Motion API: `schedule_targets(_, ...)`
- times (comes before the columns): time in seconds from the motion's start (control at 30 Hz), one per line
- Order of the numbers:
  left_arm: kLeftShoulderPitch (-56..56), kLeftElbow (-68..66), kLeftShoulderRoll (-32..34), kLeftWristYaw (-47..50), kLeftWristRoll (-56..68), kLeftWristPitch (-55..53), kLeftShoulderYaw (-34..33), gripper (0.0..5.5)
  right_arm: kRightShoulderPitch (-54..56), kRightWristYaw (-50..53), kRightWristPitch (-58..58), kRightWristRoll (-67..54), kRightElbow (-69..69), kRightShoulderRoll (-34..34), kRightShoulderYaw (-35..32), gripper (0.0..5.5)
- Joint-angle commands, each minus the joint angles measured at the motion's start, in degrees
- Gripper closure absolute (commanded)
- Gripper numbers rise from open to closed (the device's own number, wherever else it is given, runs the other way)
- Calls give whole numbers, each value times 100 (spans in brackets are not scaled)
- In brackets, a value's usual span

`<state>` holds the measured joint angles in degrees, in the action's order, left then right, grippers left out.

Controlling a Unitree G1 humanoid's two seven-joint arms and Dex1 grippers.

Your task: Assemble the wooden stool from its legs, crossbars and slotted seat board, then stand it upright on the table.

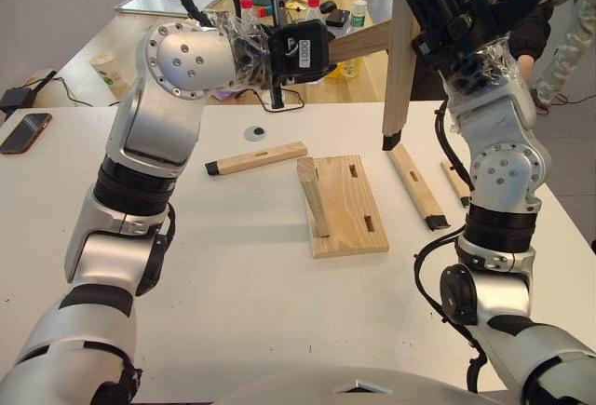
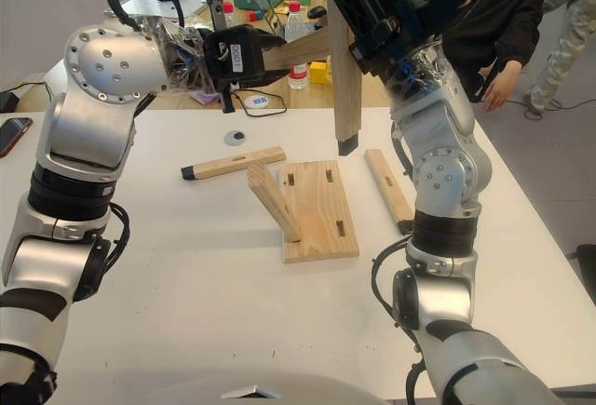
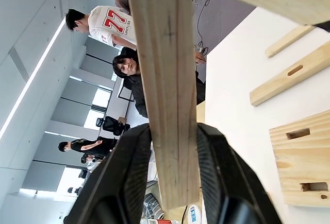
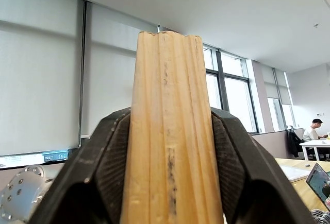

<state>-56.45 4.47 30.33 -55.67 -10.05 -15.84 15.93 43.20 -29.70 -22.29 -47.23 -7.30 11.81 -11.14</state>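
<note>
Above table (image 1: 233,265): left pincer (image 3: 175,183) grips crossbar (image 1: 365,40), right pincer (image 4: 172,172) grips leg (image 1: 402,70); likely joining them; next, align, press home.

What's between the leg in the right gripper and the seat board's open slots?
Nothing visible. The held leg hangs over bare table just beyond the seat board; the leg already on the board stands up from its near-left slot, clear of the right-hand slots.

Bright, even room light; soft shadows lie on the white table (image 1: 261,312); pale daylight fills the windows (image 4: 234,105)
</note>
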Motion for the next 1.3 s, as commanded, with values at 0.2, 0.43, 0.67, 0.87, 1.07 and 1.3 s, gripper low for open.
schedule_targets(0.2,-251,642,-504,-257,520,-96,223,425,103,8,-30,119,30,-103,251,344)
schedule_targets(0.43,-397,695,-849,-131,688,-50,188,425,89,45,-53,42,23,-94,259,344)
schedule_targets(0.67,-584,374,-837,129,390,586,224,425,18,87,-275,-7,60,-22,335,344)
schedule_targets(0.87,-675,133,-773,275,202,992,194,425,-7,117,-465,34,201,24,429,344)
schedule_targets(1.07,-700,77,-896,313,213,1074,169,425,-26,159,-557,48,242,56,436,344)
schedule_targets(1.3,-655,65,-955,303,232,928,156,425,24,190,-461,-64,213,17,342,344)
